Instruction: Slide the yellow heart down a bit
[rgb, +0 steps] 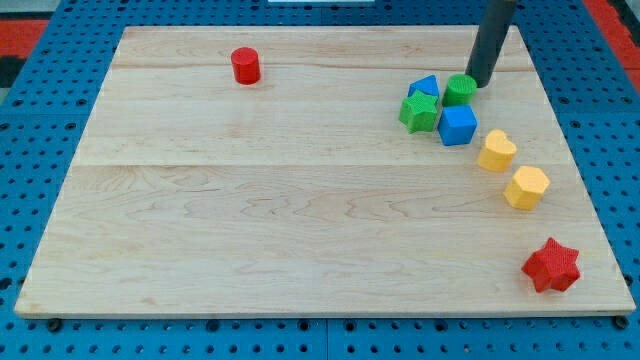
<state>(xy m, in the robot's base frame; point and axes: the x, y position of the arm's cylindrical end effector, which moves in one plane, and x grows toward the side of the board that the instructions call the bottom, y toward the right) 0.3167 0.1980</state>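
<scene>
Currently, in the camera view, my tip (479, 84) is seen touching the small green round block (459, 89) near the light wooden board's (250, 200) top right. There is no gripper: just a bare rod. The yellow heart-shaped block (496, 151) lies below and slightly right of my tip, apart from it, just above the yellow hexagonal block (526, 187).
</scene>
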